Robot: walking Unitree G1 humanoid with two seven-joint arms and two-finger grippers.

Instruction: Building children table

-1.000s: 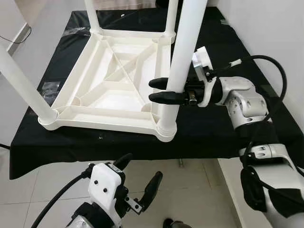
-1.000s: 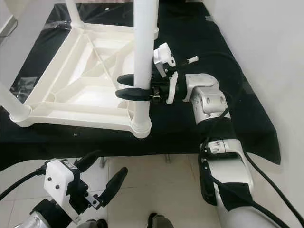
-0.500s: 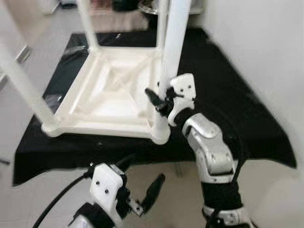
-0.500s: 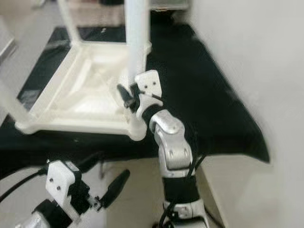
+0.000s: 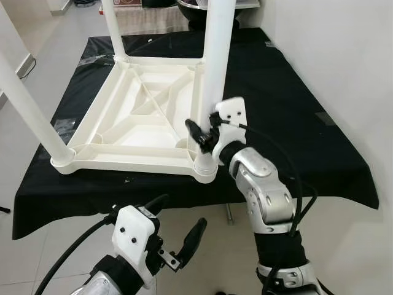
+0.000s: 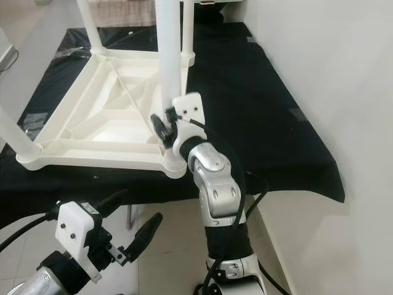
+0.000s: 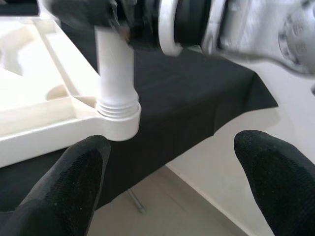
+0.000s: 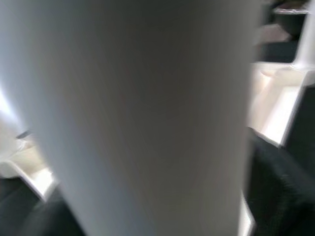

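Note:
The white plastic children's table [image 5: 123,163] lies upside down on a black cloth, its legs pointing up. My right gripper [image 5: 199,134] is open around the near right leg [image 5: 216,55], low down, just above its corner socket [image 5: 206,167]. One black finger [image 6: 161,126] shows beside the leg. In the right wrist view the leg [image 8: 147,113] is very close and blurred. My left gripper [image 5: 183,212] hangs open over the floor, below the table's front edge, holding nothing. In its wrist view the left gripper [image 7: 172,142] faces the same corner socket [image 7: 117,118].
The black-covered table [image 5: 295,123] runs close to a white wall [image 5: 344,49] on the right. Two more legs stand at the near left [image 5: 27,110] and far left [image 5: 113,31]. Clear plastic wrap [image 5: 61,123] lies on the cloth at left. Tiled floor [image 5: 49,246] is below.
The camera has shifted. My right arm has swung from the right side round to the near side. Its gripper now sits lower on the leg, close to the socket. The left gripper stays open.

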